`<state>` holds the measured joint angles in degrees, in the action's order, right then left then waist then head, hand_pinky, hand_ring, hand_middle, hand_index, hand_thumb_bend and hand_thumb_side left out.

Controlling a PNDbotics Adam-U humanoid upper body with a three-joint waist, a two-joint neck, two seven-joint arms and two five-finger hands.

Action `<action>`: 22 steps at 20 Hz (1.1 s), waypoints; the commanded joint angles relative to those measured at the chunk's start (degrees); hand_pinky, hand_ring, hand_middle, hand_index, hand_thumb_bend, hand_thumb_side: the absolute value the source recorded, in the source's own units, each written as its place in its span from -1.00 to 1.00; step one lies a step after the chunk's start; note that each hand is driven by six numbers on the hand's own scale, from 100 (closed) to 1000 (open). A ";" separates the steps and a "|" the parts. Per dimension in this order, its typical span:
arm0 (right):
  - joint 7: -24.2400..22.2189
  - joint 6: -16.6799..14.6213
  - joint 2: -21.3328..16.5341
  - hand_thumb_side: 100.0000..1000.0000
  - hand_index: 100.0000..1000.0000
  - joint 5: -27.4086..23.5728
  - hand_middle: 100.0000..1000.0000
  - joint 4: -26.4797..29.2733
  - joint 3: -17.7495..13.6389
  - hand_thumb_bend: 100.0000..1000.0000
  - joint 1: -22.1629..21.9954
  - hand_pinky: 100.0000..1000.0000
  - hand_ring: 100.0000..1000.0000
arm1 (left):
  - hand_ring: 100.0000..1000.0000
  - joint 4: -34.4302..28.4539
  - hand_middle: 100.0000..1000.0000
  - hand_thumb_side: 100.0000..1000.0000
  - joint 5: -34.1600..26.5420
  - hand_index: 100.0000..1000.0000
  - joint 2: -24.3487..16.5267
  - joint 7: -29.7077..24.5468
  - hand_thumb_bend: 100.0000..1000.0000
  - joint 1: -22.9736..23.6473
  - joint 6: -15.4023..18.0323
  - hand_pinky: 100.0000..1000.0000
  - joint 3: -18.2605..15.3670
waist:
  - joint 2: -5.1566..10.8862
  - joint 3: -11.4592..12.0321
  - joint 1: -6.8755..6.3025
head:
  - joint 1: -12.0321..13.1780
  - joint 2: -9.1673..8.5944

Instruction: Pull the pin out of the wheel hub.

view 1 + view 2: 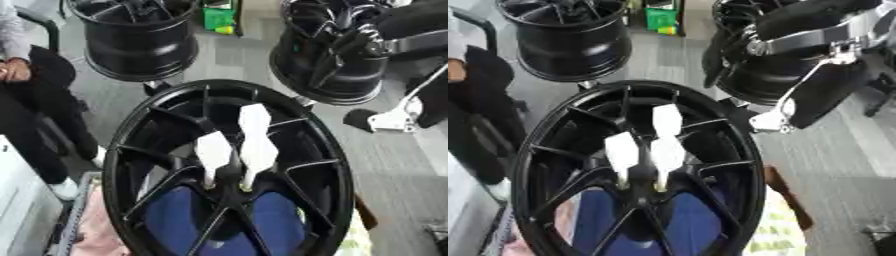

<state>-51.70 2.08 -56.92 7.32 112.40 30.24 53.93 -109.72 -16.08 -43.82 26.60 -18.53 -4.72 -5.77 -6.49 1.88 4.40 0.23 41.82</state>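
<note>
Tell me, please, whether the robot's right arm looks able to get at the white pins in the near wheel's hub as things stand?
Probably yes. The right arm hangs above and right of the near wheel, and nothing covers the white pins at its hub. Its hand can be made out.

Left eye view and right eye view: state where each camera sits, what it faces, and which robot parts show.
Left eye view: in the head, looking down at the black wheel hub and its white pins; right arm at upper right.
Right eye view: same head, same downward aim; the right arm fills more of the upper right.
Shared: hub, pins, two more wheels behind. The right hand is seen clearly.
</note>
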 commanded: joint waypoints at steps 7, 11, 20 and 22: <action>3.47 6.41 0.30 -0.17 0.78 -0.32 0.61 2.19 3.23 -0.65 2.02 0.71 0.66 | 0.58 -0.37 0.28 0.18 0.14 0.61 -1.90 -0.54 -0.52 -0.63 0.05 0.43 0.09 | -0.12 0.19 -0.10 | 0.19 -0.22; 4.14 8.49 1.02 -0.14 0.78 -1.45 0.61 2.19 4.93 -0.67 2.59 0.70 0.66 | 0.58 -0.33 0.28 0.19 0.23 0.61 -1.84 -0.62 -0.52 -0.59 -0.02 0.43 0.18 | -0.61 0.26 -0.02 | 0.11 -0.05; 5.92 10.72 2.17 -0.17 0.77 0.53 0.62 2.19 6.26 -0.66 3.72 0.71 0.67 | 0.58 -0.33 0.29 0.19 0.23 0.61 -1.72 -0.73 -0.53 -0.73 -0.11 0.43 0.29 | -1.01 0.31 0.15 | 0.57 -0.29; 6.00 10.79 2.22 -0.17 0.77 0.64 0.62 2.19 6.34 -0.66 3.74 0.71 0.67 | 0.58 -0.33 0.29 0.19 0.23 0.61 -1.72 -0.74 -0.53 -0.73 -0.11 0.43 0.29 | -1.01 0.30 0.15 | 0.57 -0.30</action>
<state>-45.90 12.61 -53.97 7.56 114.08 37.14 56.55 -109.70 -16.07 -43.82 26.04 -18.53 -4.87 -5.15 -8.14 2.17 4.88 0.75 41.76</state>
